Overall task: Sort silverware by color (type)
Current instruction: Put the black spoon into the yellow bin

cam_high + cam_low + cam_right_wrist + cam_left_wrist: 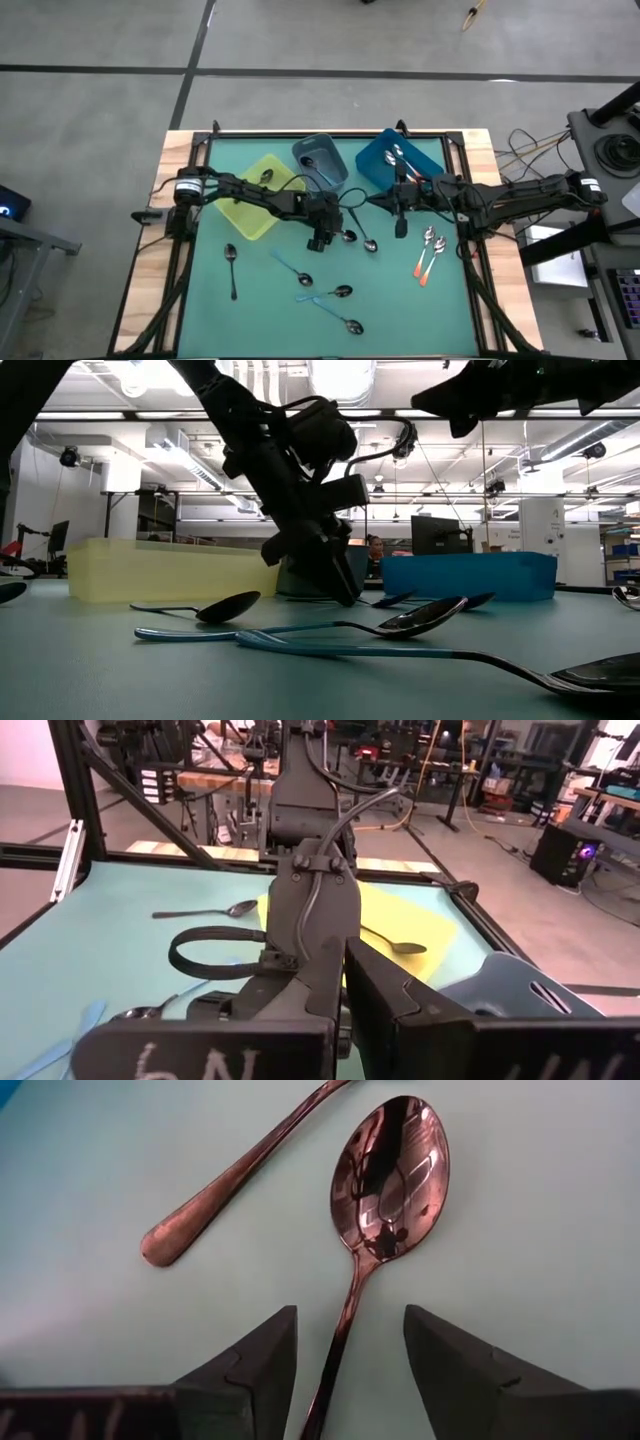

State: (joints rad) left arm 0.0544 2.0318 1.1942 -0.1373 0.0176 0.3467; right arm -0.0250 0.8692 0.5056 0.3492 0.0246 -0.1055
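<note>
My left gripper (318,240) sits low at the centre of the green mat (260,300), its fingers (250,1370) spread to either side of the thin handle of a dark spoon (385,1190). The left wrist view shows that the handle runs between the pads without touching either, with the spoon's bowl facing up ahead of the tips; a second dark handle (230,1180) lies beside it, its bowl cut off at the frame edge. From above, my own gripper body hides most of this spoon, and only two dark bowls show at 3 o'clock of it. The low view shows my fingertips down near the mat, but the arm blocks part of the spoon itself. My right gripper (401,226) hangs at 3 o'clock of the left one, near the blue bin (372,160); the right wrist view shows its fingers (400,1010) pressed together with nothing between them. Remaining silverware: two orange-red spoons (428,255) at 4 o'clock of centre, three light blue spoons (320,295) at 6 o'clock, one black spoon (232,268) at 8 o'clock. Spoons already lie in the yellow bin (255,215), the grey-blue bin (330,152) and the blue bin; their handle colours are hard to make out.
</note>
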